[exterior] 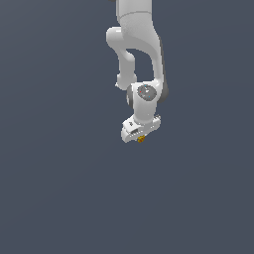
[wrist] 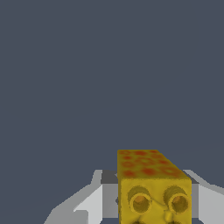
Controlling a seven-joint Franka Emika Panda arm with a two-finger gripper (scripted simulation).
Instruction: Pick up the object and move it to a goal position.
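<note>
The object is a small yellow-orange brick [exterior: 141,139] with reddish dots on one face and round studs on another. In the exterior view it shows as a tiny spot at the lower end of my white gripper [exterior: 140,135]. In the wrist view the brick [wrist: 151,183] fills the space between the two grey-white fingers [wrist: 89,203], which stand on either side of it. The gripper is shut on the brick and holds it in the air.
The white arm [exterior: 136,44] reaches down from the upper edge of the exterior view. All around is a plain dark grey-blue ground [exterior: 59,188] with no other object in view.
</note>
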